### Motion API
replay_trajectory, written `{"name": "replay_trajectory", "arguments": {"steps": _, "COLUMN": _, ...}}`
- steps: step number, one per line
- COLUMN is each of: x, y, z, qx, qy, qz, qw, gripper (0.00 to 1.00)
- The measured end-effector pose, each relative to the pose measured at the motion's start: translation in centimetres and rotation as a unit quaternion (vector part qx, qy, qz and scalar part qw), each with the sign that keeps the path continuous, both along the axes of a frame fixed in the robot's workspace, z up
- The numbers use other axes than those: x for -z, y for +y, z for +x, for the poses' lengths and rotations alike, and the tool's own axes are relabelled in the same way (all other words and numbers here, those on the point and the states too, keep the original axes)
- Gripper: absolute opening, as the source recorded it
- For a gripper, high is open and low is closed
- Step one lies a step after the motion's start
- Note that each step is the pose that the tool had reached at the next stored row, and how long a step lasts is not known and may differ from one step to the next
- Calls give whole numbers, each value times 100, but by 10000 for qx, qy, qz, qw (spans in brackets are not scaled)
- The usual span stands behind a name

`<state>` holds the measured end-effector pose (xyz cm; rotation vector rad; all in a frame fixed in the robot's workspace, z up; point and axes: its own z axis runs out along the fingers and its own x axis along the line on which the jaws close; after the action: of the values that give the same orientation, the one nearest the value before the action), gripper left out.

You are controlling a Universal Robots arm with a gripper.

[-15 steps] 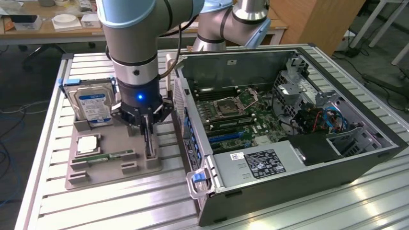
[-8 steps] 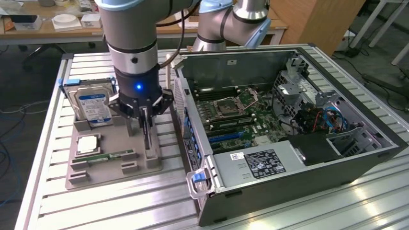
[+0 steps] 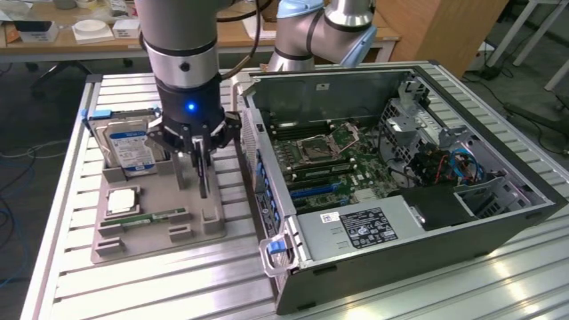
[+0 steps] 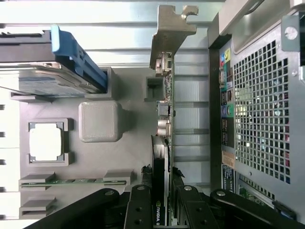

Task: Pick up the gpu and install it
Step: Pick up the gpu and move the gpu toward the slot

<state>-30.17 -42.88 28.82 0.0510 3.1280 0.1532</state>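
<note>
While it stands on edge, the gpu [image 4: 164,129], a flat green circuit board with a black boxy cooler on one face and a thin silver metal end bracket, is clenched between the black fingers [image 4: 139,210] of the tool [image 3: 198,159]. The fingers press on both of its faces at the cooler end. The hooked bracket is at the card's far end, away from the tool.

In the exterior view the card is a thin dark upright strip at left of centre. It hangs under the tool at the side of a grey moulded plastic holder [image 3: 200,227] that faces the computer. I cannot tell whether its lower edge rests in the holder's slot or is clear of it.

On that holder, toward the exterior view's left, are three parts:
- A silver hard drive with a blue-white label [image 3: 127,147] stands upright at the back.
- A square silver processor chip [image 3: 122,199] lies flat in its pocket.
- A narrow green memory stick [image 3: 151,217] lies just in front of the chip.

Just beside the card, on the exterior view's right, stands a large black open computer case [image 3: 498,227]. It holds a green motherboard [image 3: 356,160] and a grey labelled power supply [image 3: 364,227]. The case's perforated metal rear panel [image 4: 262,109] runs alongside the card in the wrist view. Holder and case both sit on a slatted aluminium bench [image 3: 133,287].
</note>
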Motion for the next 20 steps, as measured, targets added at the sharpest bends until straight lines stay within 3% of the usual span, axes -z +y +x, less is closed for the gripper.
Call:
{"name": "replay_trajectory", "arguments": {"steps": 4, "x": -27, "y": 0, "z": -1, "qx": -84, "qy": 36, "qz": 79, "qw": 9999, "gripper": 26}}
{"name": "replay_trajectory", "arguments": {"steps": 7, "x": -41, "y": 0, "z": -1, "qx": -131, "qy": 45, "qz": 128, "qw": 9998, "gripper": 26}}
{"name": "replay_trajectory", "arguments": {"steps": 11, "x": -41, "y": 0, "z": 0, "qx": -131, "qy": 45, "qz": 134, "qw": 9998, "gripper": 26}}
{"name": "replay_trajectory", "arguments": {"steps": 12, "x": -42, "y": 0, "z": 0, "qx": -132, "qy": 46, "qz": 124, "qw": 9998, "gripper": 26}}
{"name": "replay_trajectory", "arguments": {"steps": 14, "x": -43, "y": 0, "z": 0, "qx": -135, "qy": 47, "qz": 33, "qw": 9999, "gripper": 26}}
{"name": "replay_trajectory", "arguments": {"steps": 16, "x": -42, "y": 0, "z": 0, "qx": -138, "qy": 48, "qz": -88, "qw": 9999, "gripper": 26}}
{"name": "replay_trajectory", "arguments": {"steps": 17, "x": -42, "y": 0, "z": 0, "qx": -139, "qy": 49, "qz": -125, "qw": 9998, "gripper": 26}}
{"name": "replay_trajectory", "arguments": {"steps": 20, "x": -42, "y": -1, "z": 0, "qx": -139, "qy": 49, "qz": -128, "qw": 9998, "gripper": 26}}
